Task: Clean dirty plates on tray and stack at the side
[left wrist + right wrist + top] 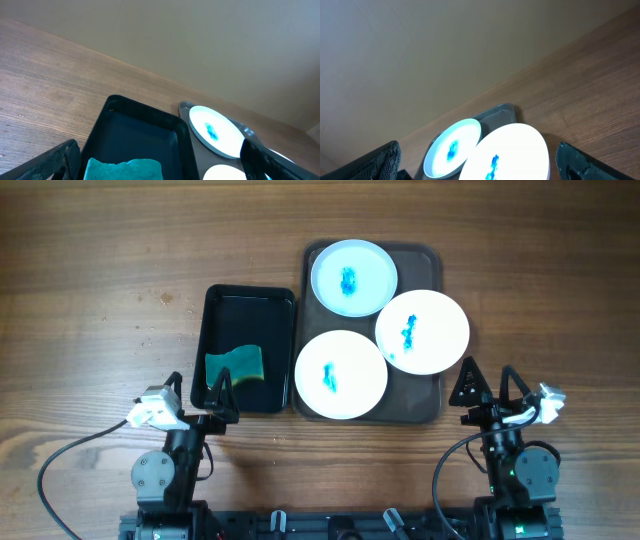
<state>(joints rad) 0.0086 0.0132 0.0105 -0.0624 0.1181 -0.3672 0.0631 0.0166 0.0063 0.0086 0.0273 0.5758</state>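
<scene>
While both pairs of fingers stand apart and empty, I see the left gripper (198,392) over the near edge of the black bin (250,308), sponge (235,366) inside, and the right gripper (489,385) beside the grey tray (432,260) bearing the blue-stained far plate (353,277), right plate (422,331) and near plate (340,374).

This looks like a robotics lab bench: a wood-grain worktop (90,270) against a plain beige wall (200,35), with a left arm (170,465) and right arm (520,465) mounted at its near edge, and a cable (60,448) trailing.
</scene>
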